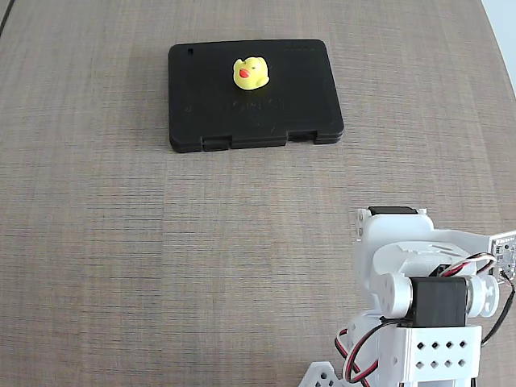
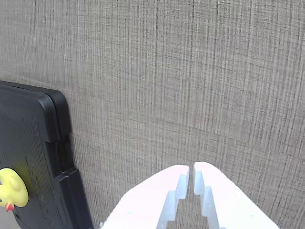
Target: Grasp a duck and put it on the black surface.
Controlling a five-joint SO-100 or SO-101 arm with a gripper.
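duck (image 1: 251,73) sits on black surface (image 1: 255,94) | likely light, soft, squashy: pinch body sides gently | end effector (image 2: 191,177) closed, empty, over desk (image 1: 121,242)

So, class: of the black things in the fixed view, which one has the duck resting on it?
The flat black slab near the top carries the duck; the black motor block on the arm doesn't.

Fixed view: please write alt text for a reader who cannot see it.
A tiny yellow duck sits on a flat black surface near the top of a grey woven-look table. The white robot arm is folded at the lower right, well apart from both; its tool is only partly visible here.
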